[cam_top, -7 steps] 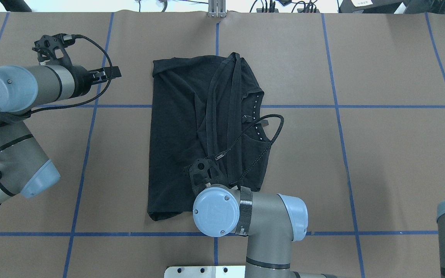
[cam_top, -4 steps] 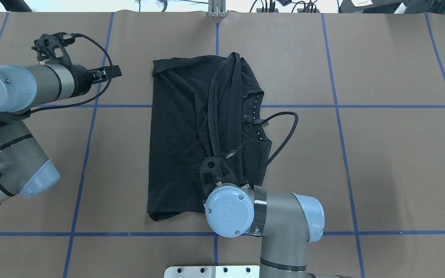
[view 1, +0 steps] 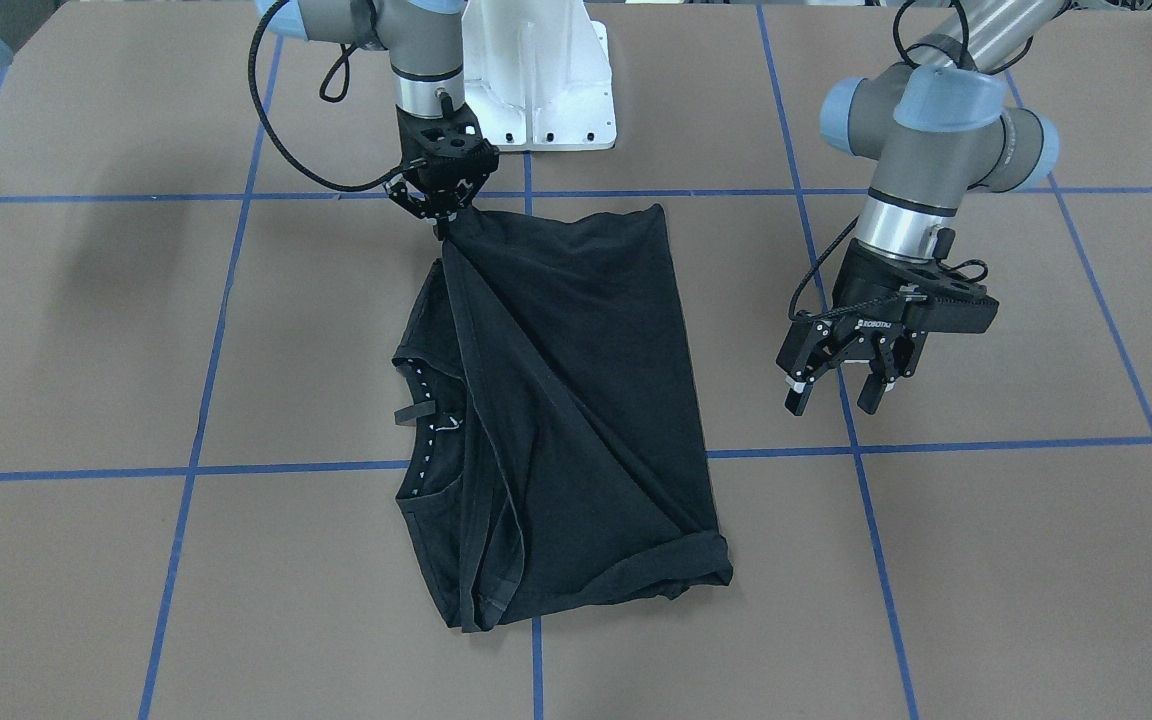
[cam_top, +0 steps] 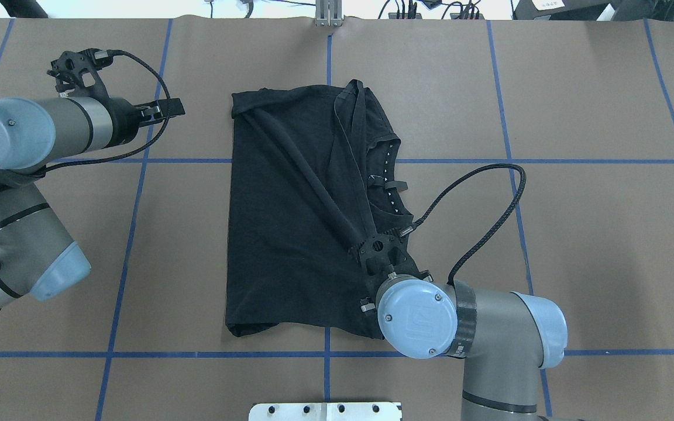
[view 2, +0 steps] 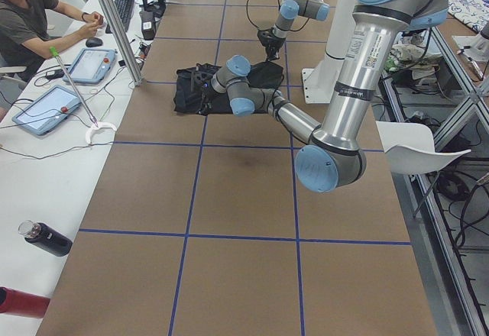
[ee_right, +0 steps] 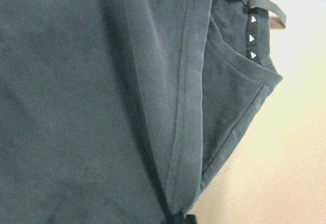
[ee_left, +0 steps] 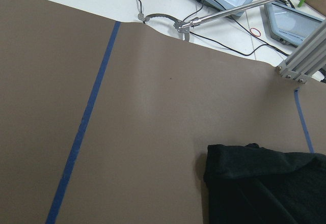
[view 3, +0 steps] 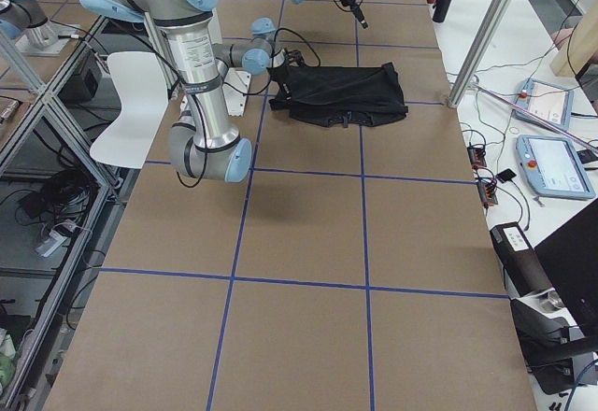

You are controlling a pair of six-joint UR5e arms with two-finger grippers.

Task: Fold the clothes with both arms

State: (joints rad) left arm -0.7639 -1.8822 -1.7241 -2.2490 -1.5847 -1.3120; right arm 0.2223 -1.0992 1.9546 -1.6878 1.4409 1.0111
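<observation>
The black T-shirt (cam_top: 290, 222) lies folded lengthwise on the brown table. Its chest graphic is hidden, and its collar with white triangle marks (cam_top: 388, 175) shows at the right side. My right gripper (view 1: 443, 228) is shut on a pinch of the shirt's fabric at the near edge and holds it lifted, so a taut ridge (cam_top: 308, 175) runs diagonally across the shirt (view 1: 576, 400). The right wrist view is filled with dark cloth (ee_right: 91, 91). My left gripper (view 1: 841, 392) is open and empty, hovering above bare table left of the shirt (cam_top: 164, 109). The left wrist view shows only a shirt corner (ee_left: 265, 183).
The white pedestal base (view 1: 536, 80) stands at the robot's side of the table. Blue tape lines (cam_top: 132, 234) cross the brown surface. A metal post (cam_top: 328, 14) stands at the far edge. A side bench holds tablets (view 2: 46, 107) and a seated operator (view 2: 30, 23).
My right gripper has moved rightward and slightly up with the fabric in it, pulling the fold across and drawing the cloth into a taut diagonal ridge. The left arm has barely moved.
</observation>
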